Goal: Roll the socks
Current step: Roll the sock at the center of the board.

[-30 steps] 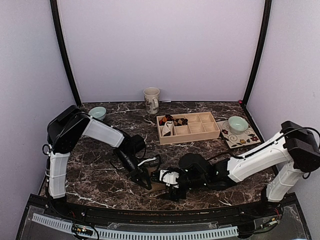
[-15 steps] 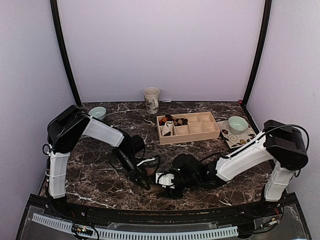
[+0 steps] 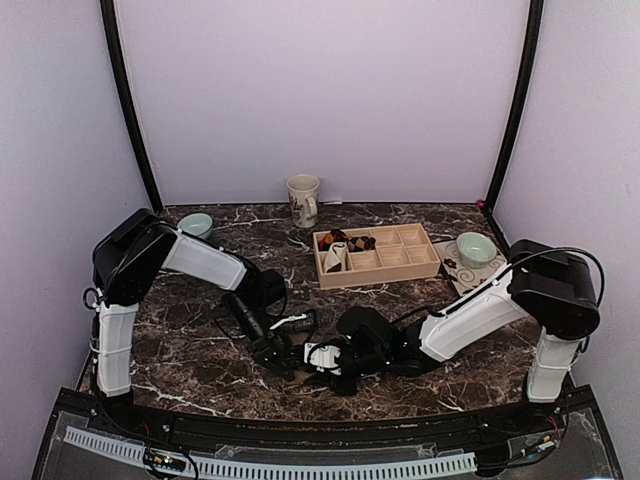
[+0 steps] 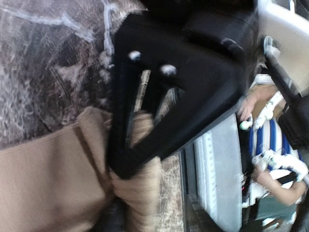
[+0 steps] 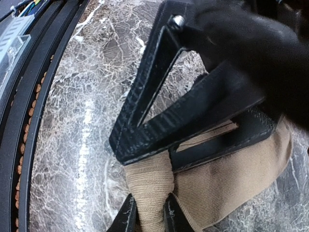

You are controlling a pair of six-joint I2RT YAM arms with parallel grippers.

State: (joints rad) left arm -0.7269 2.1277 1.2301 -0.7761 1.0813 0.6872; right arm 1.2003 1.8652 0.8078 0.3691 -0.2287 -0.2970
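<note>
A: Where the bench (image 3: 180, 350) reaches six o'clock, what lies there?
B: The tan sock (image 5: 231, 179), one end rolled. The right claw (image 5: 147, 217) pinches that roll. The left claw (image 3: 283, 353), at its nine o'clock, rests on the sock, but I cannot tell whether it grips.

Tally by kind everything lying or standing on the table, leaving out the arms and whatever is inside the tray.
Bowls: 2
Mug: 1
Wooden tray: 1
Patterned mat: 1
Tan sock: 1
Total: 6
</note>
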